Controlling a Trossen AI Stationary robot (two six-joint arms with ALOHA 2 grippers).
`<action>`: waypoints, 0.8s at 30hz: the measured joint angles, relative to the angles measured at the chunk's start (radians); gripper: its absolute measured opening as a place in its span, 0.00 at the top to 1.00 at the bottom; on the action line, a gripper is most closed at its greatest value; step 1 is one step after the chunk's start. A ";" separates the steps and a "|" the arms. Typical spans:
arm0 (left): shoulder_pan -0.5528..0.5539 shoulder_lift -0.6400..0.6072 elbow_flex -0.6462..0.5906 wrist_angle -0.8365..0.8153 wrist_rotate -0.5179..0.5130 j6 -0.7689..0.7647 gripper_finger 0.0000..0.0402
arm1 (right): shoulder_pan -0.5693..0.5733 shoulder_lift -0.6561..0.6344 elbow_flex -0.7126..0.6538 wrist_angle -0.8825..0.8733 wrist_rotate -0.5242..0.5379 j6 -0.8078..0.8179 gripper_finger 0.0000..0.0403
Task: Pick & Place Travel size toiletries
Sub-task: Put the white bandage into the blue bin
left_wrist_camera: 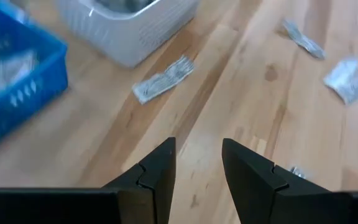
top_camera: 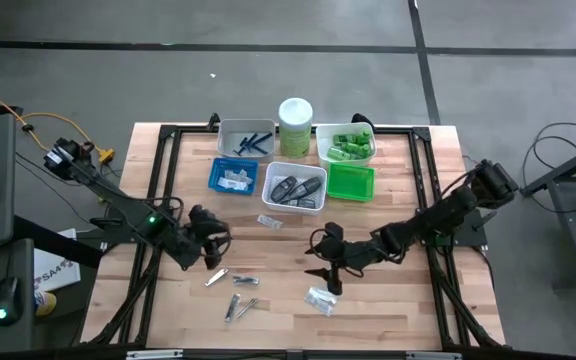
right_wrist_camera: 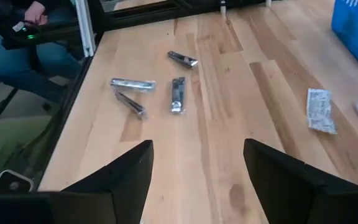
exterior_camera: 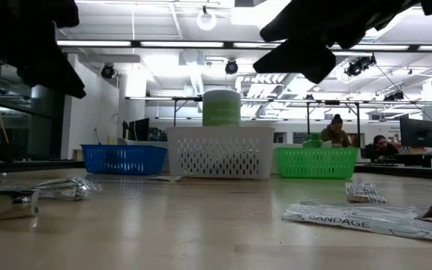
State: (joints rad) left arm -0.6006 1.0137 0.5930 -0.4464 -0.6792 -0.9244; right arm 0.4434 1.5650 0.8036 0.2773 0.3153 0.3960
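Both grippers hover open and hold nothing. My left gripper (top_camera: 211,248) (left_wrist_camera: 197,163) is above bare wood left of centre, and a clear packet (top_camera: 270,221) (left_wrist_camera: 163,79) lies flat just ahead of it. My right gripper (top_camera: 325,268) (right_wrist_camera: 197,167) is right of centre, with two clear packets (top_camera: 320,298) (exterior_camera: 366,217) lying below it toward the near edge. Several silver clippers (top_camera: 233,292) (right_wrist_camera: 178,94) (exterior_camera: 43,189) lie flat between the arms, near the front. Blue razors (top_camera: 253,141), green tubes (top_camera: 346,146) and dark grey cases (top_camera: 296,189) sit in trays.
The trays stand along the far side: a grey one (top_camera: 230,128), a white one (top_camera: 364,158), a blue one (top_camera: 214,180), a white one (exterior_camera: 221,152) and a green one (top_camera: 350,183). The pale-green canister (top_camera: 295,125) stands among them. Bare wood lies between the arms. People sit beyond the table (exterior_camera: 336,131).
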 joint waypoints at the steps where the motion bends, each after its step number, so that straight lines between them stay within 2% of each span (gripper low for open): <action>1: 0.001 0.004 0.000 -0.009 0.004 -0.057 0.67 | -0.002 0.000 0.000 -0.001 0.000 -0.002 0.39; 4: 0.034 0.010 0.000 -0.009 0.055 -0.126 0.67 | -0.013 0.000 0.000 -0.031 -0.001 -0.004 0.39; 10: 0.137 0.034 0.002 0.011 0.132 -0.119 0.67 | -0.020 0.000 0.000 -0.089 0.029 0.005 0.39; 14: 0.206 0.088 0.002 0.091 0.162 -0.094 0.67 | -0.020 0.000 0.000 -0.128 0.092 0.093 0.39; 20: 0.289 0.216 0.000 0.218 0.208 0.054 0.67 | -0.021 0.000 0.000 -0.162 0.257 0.161 0.39; 24: 0.314 0.265 0.000 0.255 0.205 0.172 0.67 | -0.034 0.039 0.003 -0.083 0.279 0.155 0.39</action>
State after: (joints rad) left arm -0.2866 1.2787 0.5934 -0.1915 -0.4746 -0.7524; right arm 0.4099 1.6041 0.8061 0.1940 0.5942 0.5514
